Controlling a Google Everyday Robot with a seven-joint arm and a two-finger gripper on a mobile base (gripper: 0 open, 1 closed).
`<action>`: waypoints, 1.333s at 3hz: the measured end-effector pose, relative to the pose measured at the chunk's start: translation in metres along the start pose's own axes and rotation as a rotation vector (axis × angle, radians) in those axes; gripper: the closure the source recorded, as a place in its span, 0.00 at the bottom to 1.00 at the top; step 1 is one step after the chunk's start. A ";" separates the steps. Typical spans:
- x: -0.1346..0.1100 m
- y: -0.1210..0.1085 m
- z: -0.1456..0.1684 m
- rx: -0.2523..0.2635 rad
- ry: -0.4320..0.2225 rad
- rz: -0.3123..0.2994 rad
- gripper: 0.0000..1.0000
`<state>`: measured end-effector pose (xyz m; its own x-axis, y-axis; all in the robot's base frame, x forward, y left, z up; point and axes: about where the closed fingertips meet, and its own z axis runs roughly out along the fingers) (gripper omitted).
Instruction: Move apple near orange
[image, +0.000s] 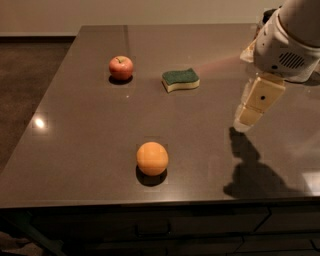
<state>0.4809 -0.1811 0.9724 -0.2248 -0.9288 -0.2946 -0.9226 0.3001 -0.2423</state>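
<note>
The small red apple (121, 67) with yellowish patches sits on the dark table (75, 130) at the back left. The plain orange (152, 158) sits near the front edge, well apart from the apple. My gripper (246, 118) hangs on the white arm (290, 42) above the right side of the table. It points down and to the left, to the right of both fruits, touches neither, and holds nothing that I can see.
A green and yellow sponge (180, 79) lies between the apple and my arm, toward the back. The arm's shadow (255, 170) falls on the table's front right. The floor drops away past the table's left edge.
</note>
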 end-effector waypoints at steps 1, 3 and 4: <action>-0.051 -0.027 0.033 -0.028 -0.083 0.022 0.00; -0.144 -0.080 0.099 -0.041 -0.199 0.093 0.00; -0.180 -0.096 0.128 -0.045 -0.248 0.139 0.00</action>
<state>0.6505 -0.0145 0.9301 -0.2716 -0.7962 -0.5407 -0.9027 0.4055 -0.1438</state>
